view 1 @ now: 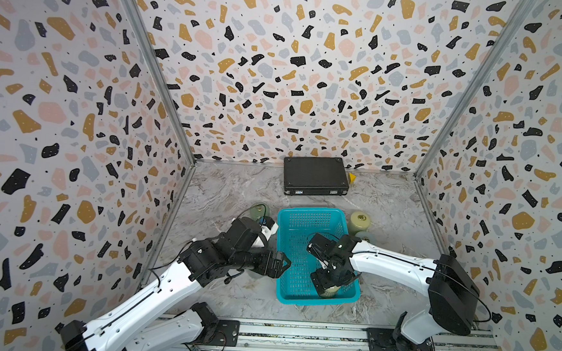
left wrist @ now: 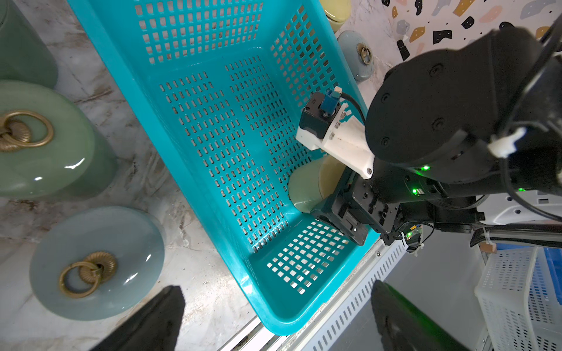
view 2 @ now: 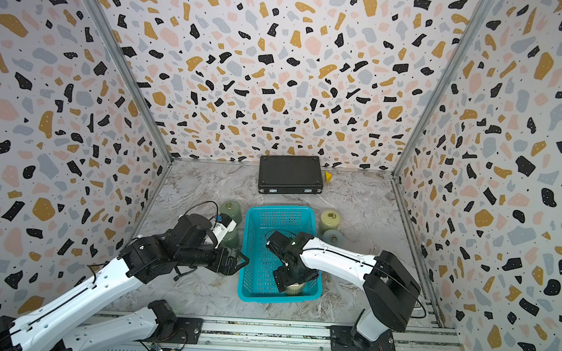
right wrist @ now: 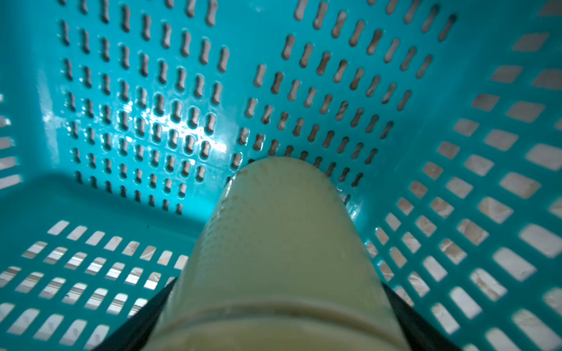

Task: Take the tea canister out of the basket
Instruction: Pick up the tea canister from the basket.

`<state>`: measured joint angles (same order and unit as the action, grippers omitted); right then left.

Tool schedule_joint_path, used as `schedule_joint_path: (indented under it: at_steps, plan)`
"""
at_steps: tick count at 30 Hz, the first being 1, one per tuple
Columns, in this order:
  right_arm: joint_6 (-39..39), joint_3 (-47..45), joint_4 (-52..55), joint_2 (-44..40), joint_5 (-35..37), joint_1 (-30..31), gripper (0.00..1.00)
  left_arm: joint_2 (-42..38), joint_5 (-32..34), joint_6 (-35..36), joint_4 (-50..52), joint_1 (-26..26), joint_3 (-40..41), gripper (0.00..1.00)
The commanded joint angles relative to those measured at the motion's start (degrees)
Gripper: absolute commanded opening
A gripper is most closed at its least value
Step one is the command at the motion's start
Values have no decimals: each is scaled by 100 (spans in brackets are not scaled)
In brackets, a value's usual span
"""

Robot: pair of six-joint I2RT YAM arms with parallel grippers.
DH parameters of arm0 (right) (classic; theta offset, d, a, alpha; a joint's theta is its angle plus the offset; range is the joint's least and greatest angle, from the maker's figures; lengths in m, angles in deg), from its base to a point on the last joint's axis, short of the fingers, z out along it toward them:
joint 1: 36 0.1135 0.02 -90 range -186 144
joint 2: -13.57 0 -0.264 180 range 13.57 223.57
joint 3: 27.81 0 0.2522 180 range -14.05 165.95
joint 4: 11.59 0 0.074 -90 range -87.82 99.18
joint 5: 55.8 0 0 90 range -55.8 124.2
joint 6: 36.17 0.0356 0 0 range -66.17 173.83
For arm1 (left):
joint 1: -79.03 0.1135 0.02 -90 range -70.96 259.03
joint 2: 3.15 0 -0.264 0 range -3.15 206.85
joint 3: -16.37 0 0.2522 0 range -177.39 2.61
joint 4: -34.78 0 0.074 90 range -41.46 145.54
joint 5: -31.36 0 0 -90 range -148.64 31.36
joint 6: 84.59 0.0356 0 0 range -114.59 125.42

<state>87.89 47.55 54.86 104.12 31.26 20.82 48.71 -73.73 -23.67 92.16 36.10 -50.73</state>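
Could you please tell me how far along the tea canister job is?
Done: the right gripper is down inside the basket, its fingers either side of the tea canister. In hand: the grasp; whether it is closed yet I cannot tell. Left: lifting the canister out onto the table. The left gripper hangs open beside the basket.

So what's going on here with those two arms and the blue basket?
The right gripper is down inside the turquoise basket, its jaws either side of a pale tea canister in the corner nearest the arms' bases. Whether they grip it yet I cannot tell. The left gripper hangs open just outside the basket's rim, holding nothing. A few other canisters stand outside, beside it.
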Motion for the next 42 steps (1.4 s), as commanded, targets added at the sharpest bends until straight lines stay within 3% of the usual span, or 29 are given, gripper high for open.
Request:
schedule_joint_path:
  at_steps: [1, 6, 13, 29, 42]
  plan:
    - [-26, 194, 304, -19, 39, 37, 93, -119, 50, 101, -77, -26, 78, 100]
    - [-5, 231, 348, 33, -4, 92, 89, -140, 50, 93, -104, -27, 104, 100]
    - [10, 388, 448, -73, 77, 106, 73, -158, 59, 82, -112, -24, 100, 100]
    - [-206, 1530, 1163, -781, 909, 17, 72, -102, -98, 105, -224, -30, -76, 100]
    - [-557, 1987, 1843, -1674, 1519, -816, 71, 233, -317, -36, -765, -221, -149, 100]
